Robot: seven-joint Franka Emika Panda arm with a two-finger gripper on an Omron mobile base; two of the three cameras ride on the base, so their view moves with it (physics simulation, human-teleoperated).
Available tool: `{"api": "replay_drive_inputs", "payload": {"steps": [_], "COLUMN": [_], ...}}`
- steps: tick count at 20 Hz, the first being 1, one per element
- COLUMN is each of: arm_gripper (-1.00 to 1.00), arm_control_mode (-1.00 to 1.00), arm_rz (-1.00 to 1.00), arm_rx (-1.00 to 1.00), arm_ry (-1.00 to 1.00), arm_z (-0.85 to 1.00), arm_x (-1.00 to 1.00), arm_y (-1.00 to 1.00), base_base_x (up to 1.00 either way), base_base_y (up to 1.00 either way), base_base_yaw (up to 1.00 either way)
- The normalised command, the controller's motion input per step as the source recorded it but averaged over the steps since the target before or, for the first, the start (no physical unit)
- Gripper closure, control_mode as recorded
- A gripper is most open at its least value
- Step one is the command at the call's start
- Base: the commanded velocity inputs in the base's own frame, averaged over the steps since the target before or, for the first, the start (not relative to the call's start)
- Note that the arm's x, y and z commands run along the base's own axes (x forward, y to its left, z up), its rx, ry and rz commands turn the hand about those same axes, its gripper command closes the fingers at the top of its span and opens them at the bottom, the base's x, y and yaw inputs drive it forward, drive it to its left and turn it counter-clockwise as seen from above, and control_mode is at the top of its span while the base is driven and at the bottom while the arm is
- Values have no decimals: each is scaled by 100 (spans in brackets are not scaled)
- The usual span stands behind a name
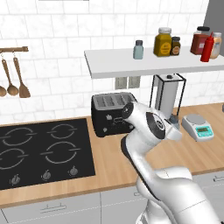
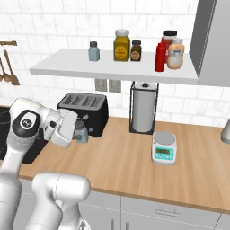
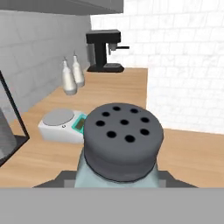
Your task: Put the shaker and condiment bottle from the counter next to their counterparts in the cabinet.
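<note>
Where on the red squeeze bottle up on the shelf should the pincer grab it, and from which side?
Probably the straight body of the condiment bottle, below the pointed nozzle, which narrows too much to pinch. Come from the open front of the cabinet: the bottle stands upright near the front edge, with the peach bottle close beside it.

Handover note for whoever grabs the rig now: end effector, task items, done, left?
End effector: shut on the small pale blue-grey shaker with a dark perforated cap, well above the light-brown wooden counter beside the black toaster.
Slim red squeeze bottle: on the white open wall shelf beside the peach squeeze bottle.
Matching blue-grey shaker: at the shelf's left end.
Done: red bottle placed, shaker gripped.
Left: set the shaker next to its twin.
</note>
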Motion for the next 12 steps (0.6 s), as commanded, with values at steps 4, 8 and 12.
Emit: {"api": "replay_drive_inputs", "payload": {"steps": [4,8,12], "arm_gripper": [100,100,100], "arm_control_mode": [-100,-100,-100], "arm_rz": [24,26,27], "arm_rx": [-6,-7,-6], "arm_ry": [-2,-9,-9], "arm_z": [96,98,100], "arm_x": [-23,-31,-22], "arm_y": [1,0,4], "base_base_x": [0,0,0], "base_base_y": [0,0,0], "base_base_yaw": [0,0,0]}}
